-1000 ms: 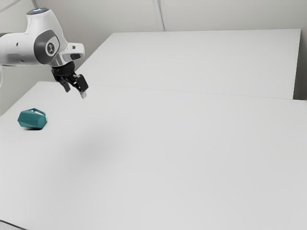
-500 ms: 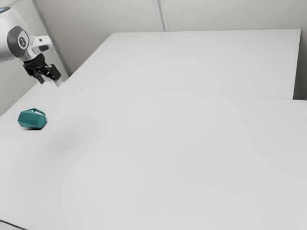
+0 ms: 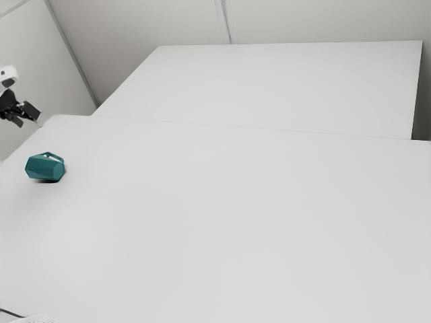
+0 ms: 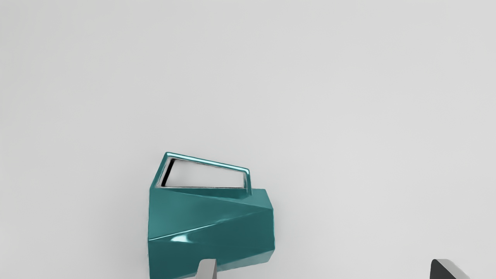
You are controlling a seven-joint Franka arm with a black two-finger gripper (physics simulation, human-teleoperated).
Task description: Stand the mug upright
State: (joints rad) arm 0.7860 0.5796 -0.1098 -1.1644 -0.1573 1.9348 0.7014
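At the exterior view's left edge, the black gripper (image 3: 32, 117) hangs above the table, higher than the mug and apart from it. The teal faceted mug (image 3: 46, 167) lies on its side on the white table. In the wrist view the gripper (image 4: 323, 269) is open, its two fingertips far apart. One fingertip overlaps the lower part of the mug (image 4: 209, 224) in that picture; the other is over bare table. The mug's handle lies flat to one side of its body, and its opening is turned out of sight.
The white table (image 3: 236, 222) extends broadly toward the exterior view's right. Behind it stands another white surface (image 3: 269, 87). A dark cable (image 3: 10, 313) crosses the exterior view's lower left corner.
In the exterior view my arm and gripper have moved steadily left, largely out of the picture. The mug has not moved.
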